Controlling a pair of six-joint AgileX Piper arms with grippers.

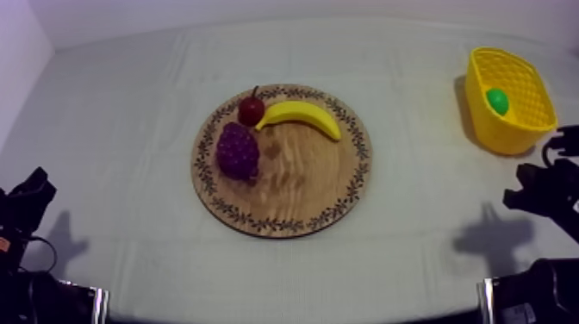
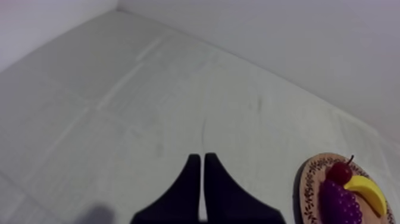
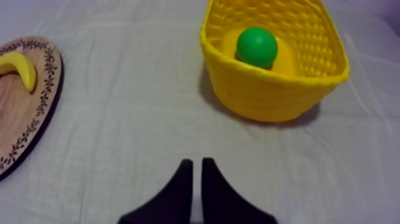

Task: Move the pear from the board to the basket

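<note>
Fingers (image 3: 183, 182) pressed together into a narrow wedge, grasping nothing: that is the right gripper (image 3: 193, 161), low over the cloth near the table's (image 1: 129, 129) right edge, pointing toward the yellow basket (image 3: 274, 95). The left gripper (image 2: 199, 156) is likewise clenched on nothing near the table's left edge. Beyond the right gripper, the basket sits toward the far right corner with the green pear (image 3: 257, 46) lying inside it. The task looks done, and the left arm seems parked clear, the right still moving. At the table's middle, the round wooden board (image 1: 301, 181) carries a banana (image 1: 301, 115), a bunch of grapes (image 1: 237, 151) and a small red fruit (image 1: 251, 110), clustered on its far-left part. Only bare cloth lies between board and basket.
</note>
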